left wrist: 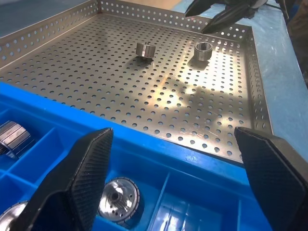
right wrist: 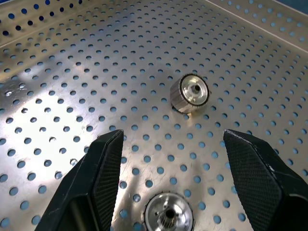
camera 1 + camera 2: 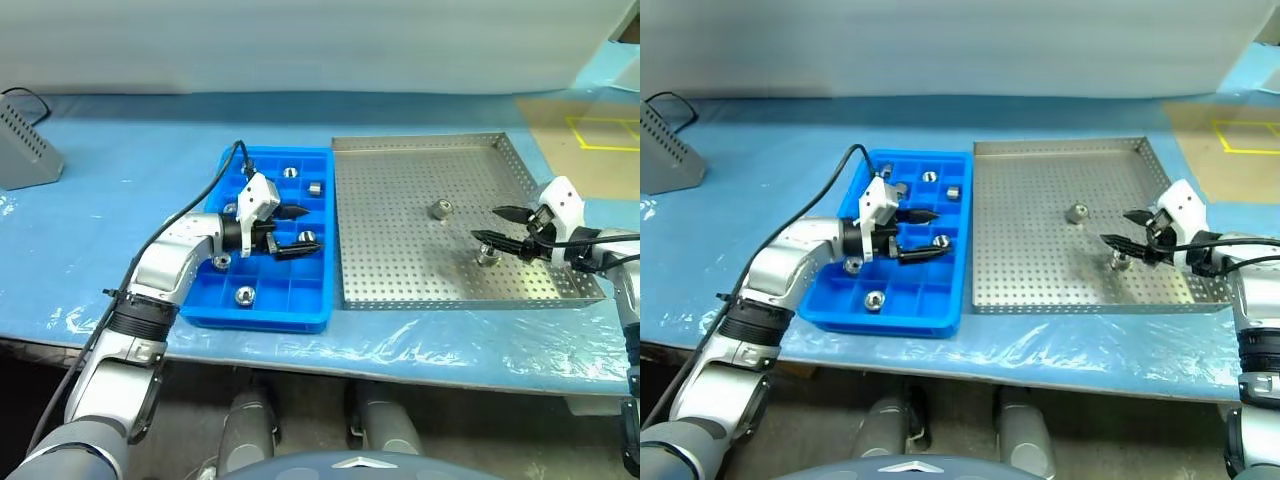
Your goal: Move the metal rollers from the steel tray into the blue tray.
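Across the bench (image 3: 120,250) with its blue covering, the steel tray (image 3: 400,150) is lying to the right of the blue tray (image 3: 310,320), the two nearly touching along their long edges. Two rollers are remaining on the perforated steel floor: one (image 3: 439,209) well ahead of the right claw (image 3: 493,225), toward the tray's middle, and another (image 3: 488,254) just below and between its black fingertips. The right claw is standing open and empty over this nearer roller, pointing in from the tray's right rim. The left claw (image 3: 297,232) is also gaping wide and carrying nothing, hovering over the blue tray's compartments. Around it, several rollers are already sitting in separate cells: two (image 3: 290,172) beyond it near the far edge, one (image 3: 308,238) between its fingertips, and one (image 3: 244,295) nearer the front rim.

Judging from this, the risk is lying with the right claw. The nearer roller is standing on end on a slick, holed floor, so a finger landing on its rim rather than beside it could be tipping or skidding it away. Closing off-centre might be squirting the smooth cylinder out sideways. Carrying it across, a loose pinch could be dropping it on the bench between the trays.
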`<state>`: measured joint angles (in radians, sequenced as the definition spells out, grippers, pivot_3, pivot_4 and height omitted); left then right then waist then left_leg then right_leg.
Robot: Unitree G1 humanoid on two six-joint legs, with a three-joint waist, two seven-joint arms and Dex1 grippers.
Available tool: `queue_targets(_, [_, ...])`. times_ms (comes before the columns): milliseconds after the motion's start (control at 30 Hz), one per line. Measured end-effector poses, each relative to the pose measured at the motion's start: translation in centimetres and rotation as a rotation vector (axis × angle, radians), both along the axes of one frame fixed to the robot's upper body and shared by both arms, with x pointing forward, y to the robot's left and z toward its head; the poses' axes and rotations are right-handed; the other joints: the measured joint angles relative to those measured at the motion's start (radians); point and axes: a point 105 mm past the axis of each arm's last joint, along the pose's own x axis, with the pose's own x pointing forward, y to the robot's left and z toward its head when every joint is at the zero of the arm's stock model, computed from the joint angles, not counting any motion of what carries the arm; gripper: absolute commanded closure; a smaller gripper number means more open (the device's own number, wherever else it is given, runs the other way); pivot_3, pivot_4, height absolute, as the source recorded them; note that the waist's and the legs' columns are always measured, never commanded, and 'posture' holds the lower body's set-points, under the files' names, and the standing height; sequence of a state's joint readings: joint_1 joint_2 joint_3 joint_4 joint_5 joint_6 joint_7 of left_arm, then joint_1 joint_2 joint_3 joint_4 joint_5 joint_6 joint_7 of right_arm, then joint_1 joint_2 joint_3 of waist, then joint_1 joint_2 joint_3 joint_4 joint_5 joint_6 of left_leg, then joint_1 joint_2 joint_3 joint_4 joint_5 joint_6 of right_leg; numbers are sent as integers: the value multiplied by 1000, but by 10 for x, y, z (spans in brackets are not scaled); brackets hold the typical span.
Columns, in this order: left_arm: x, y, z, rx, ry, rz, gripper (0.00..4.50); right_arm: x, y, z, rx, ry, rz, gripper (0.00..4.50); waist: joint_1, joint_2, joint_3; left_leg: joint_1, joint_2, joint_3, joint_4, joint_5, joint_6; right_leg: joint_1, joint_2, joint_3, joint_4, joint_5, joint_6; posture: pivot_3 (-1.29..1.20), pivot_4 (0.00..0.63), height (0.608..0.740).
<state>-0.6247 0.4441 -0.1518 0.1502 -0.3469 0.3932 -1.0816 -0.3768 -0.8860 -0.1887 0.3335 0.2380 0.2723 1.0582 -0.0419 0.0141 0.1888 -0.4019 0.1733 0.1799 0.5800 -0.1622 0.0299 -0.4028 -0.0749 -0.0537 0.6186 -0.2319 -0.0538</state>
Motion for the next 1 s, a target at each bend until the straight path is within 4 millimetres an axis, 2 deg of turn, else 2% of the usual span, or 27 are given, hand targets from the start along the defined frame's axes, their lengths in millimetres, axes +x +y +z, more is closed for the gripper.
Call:
queue_targets(233, [-1,-7,7,-8,-17,-37,222,4,9,-5,0,-13,7,1132,0,0,0,-1,0,0,0,-1,1,0,0,0,-1,0,0,-366,150,740])
queue_targets(433, [-1,-7,7,-7,-15,-39,222,1,-3,-31,-51,64,-22,1132,2,0,0,-3,-1,0,0,-2,4,0,-1,0,-3,0,0,-350,150,740])
queue_targets(867, [-5,-8,6,-5,-6,-23,222,-2,-6,-48,-61,117,-16,1132,2,0,0,-2,-1,0,1,-2,4,1,-1,-1,-3,0,0,-339,150,740])
queue_targets(967, [-5,-8,6,-4,-3,-21,222,-2,-7,-49,-61,117,-20,1680,2,0,0,-2,0,0,1,-2,4,1,-1,-1,-3,0,0,-338,150,740])
queue_targets(1000, [-5,-8,6,-2,-3,-22,222,-1,-7,-48,-62,114,-21,2024,2,0,0,-2,0,0,1,-2,4,1,-1,-1,-3,0,0,-338,150,740])
